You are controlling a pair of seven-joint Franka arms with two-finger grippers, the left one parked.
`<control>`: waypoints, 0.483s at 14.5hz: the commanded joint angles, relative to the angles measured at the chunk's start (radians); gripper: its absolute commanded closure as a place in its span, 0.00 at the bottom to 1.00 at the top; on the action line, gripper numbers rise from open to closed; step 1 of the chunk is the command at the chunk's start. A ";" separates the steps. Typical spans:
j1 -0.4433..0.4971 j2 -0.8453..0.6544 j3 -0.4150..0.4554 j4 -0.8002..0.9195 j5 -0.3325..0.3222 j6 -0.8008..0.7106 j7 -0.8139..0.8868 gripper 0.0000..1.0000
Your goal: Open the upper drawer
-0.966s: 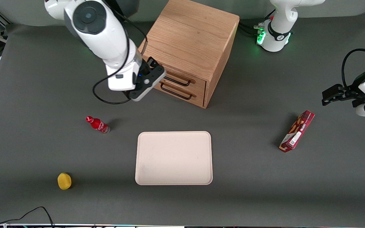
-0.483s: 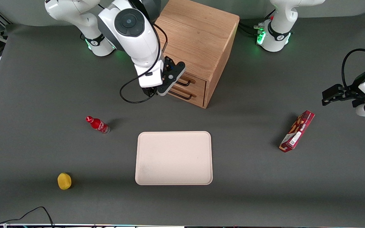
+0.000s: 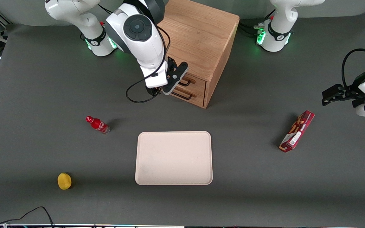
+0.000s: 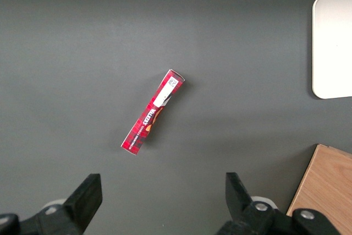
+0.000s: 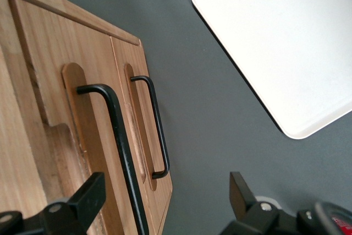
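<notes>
A: Step in hand?
B: Approach. Gripper (image 5: 165, 205) spread wide, just in front of cabinet (image 3: 198, 34), near upper drawer (image 3: 198, 81), shut; handle (image 5: 118, 141) ungrasped.
A: Next?
B: Probably straddling that handle, pinching, pulling outward.

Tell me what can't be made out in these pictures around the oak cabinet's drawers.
- Front view: the right arm's hand covers part of the light wood upper drawer, hiding any contact with its long black wire handle.
- Right wrist view: the picture's edge cuts off that handle, so its full length is unseen.
- Drawer contents: hidden; both fronts look shut.
</notes>
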 commanded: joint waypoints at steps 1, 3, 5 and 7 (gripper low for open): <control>-0.043 -0.037 0.013 -0.065 0.053 0.029 -0.070 0.00; -0.057 -0.038 0.013 -0.076 0.072 0.029 -0.083 0.00; -0.058 -0.037 0.014 -0.088 0.101 0.035 -0.084 0.00; -0.061 -0.037 0.016 -0.102 0.112 0.046 -0.084 0.00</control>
